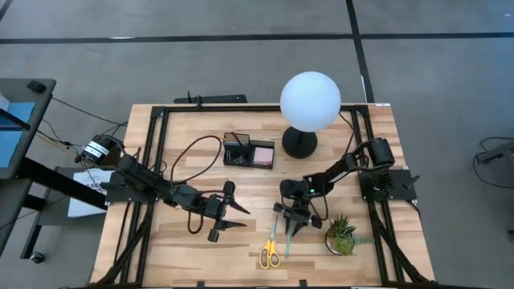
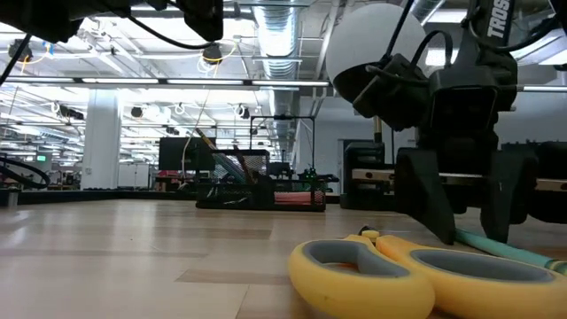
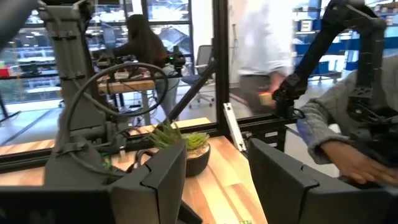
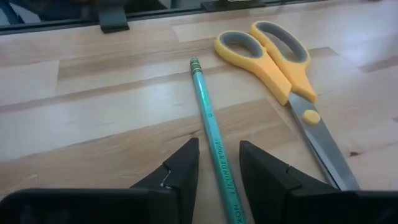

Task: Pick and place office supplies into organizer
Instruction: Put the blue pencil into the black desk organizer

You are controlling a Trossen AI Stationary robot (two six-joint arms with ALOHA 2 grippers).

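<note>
With the organizer (image 1: 248, 152) at 12 o'clock partly stocked, the right gripper (image 4: 217, 163), fingers spread, straddled a teal pencil (image 4: 211, 132) beside the scissors (image 4: 283, 65); the left gripper (image 1: 230, 217), also spread, waited at 9 o'clock.

Bright even overhead light; people in the left wrist view blurred.

Grey floor (image 1: 201, 56) (black seams), ceiling lights (image 2: 133, 80)

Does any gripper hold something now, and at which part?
Nothing is held. The right gripper is open, its jaws either side of the teal pencil on the table. The left gripper is open and empty.
</note>
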